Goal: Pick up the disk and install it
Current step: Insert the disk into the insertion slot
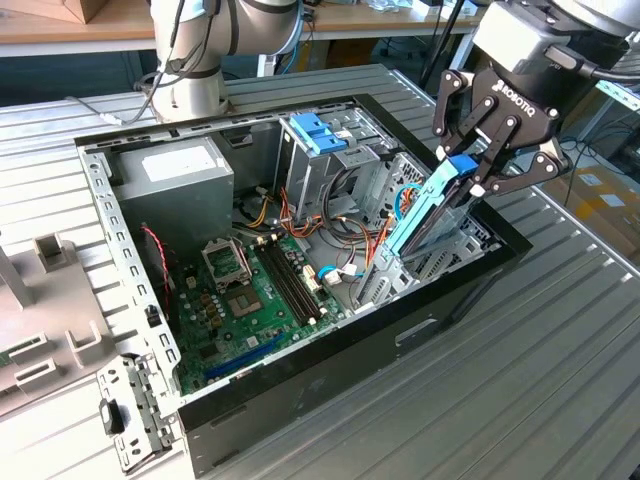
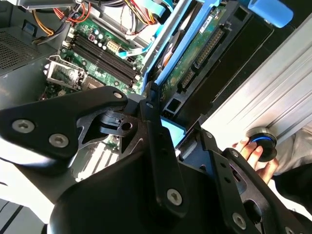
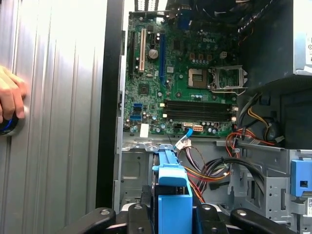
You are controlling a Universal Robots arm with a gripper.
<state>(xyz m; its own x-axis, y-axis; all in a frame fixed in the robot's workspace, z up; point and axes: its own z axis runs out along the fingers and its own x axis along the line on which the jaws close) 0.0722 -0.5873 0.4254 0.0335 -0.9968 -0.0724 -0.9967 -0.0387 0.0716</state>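
The disk (image 1: 428,218), a flat drive in a blue carrier, stands tilted on edge in the drive bay at the open computer case's (image 1: 420,325) end on the exterior view's right. My gripper (image 1: 468,178) is shut on the carrier's upper blue end, with a black finger on each side. The second wrist view shows the disk's (image 2: 197,53) green circuit-board underside and blue rail running away from my gripper (image 2: 178,129). In the first wrist view the blue carrier of the disk (image 3: 171,183) sits between my gripper's (image 3: 173,212) fingers, above the metal bay.
Inside the case lie a green motherboard (image 1: 260,290), a grey power supply (image 1: 175,175), a bare blue bracket (image 1: 318,130) and loose cables (image 1: 345,215). A person's hand (image 2: 253,153) rests on a round button on the ribbed table. Another arm's base (image 1: 190,70) stands behind the case.
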